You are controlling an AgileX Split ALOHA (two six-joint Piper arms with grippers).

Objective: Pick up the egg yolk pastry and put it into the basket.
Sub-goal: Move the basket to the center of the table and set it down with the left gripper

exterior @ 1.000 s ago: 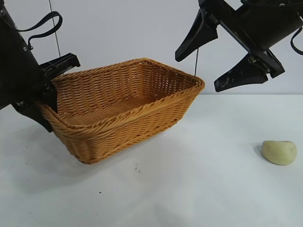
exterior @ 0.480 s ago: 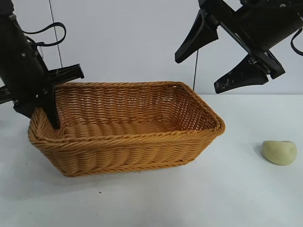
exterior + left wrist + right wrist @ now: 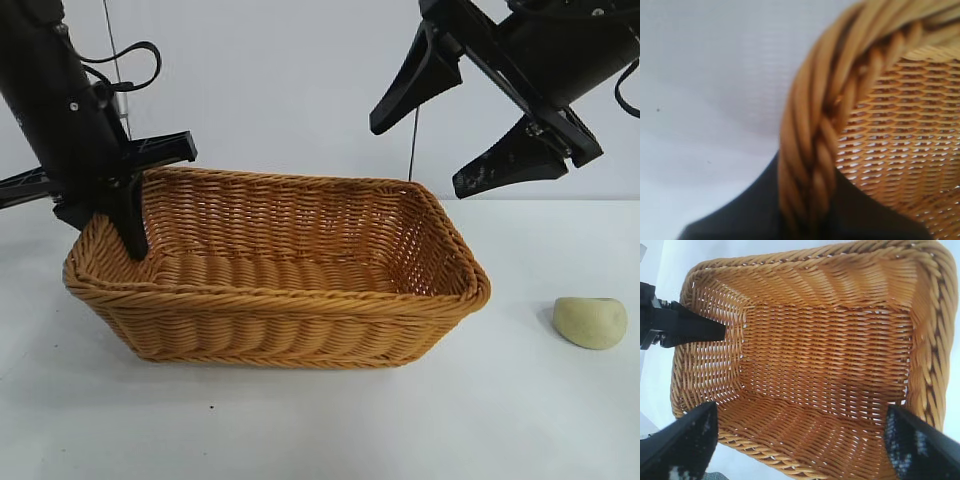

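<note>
The egg yolk pastry [image 3: 590,322], a pale yellowish-green lump, lies on the white table at the far right, apart from everything. The orange-brown wicker basket [image 3: 280,297] sits flat at the table's centre-left and holds nothing. My left gripper [image 3: 140,190] is shut on the braided rim [image 3: 815,150] at the basket's left end, one finger inside the wall and one outside. My right gripper [image 3: 417,157] hangs open above the basket's right end, well above and left of the pastry. The right wrist view looks down into the basket [image 3: 830,340].
The white table [image 3: 400,420] stretches in front of the basket and between basket and pastry. A pale wall stands behind. A thin cable [image 3: 413,140] hangs down behind the basket's right corner.
The left gripper has moved up and right with the rim, and the basket has swung from tilted and raised to lying flat, broadside on. The right gripper and the pastry have not moved.
</note>
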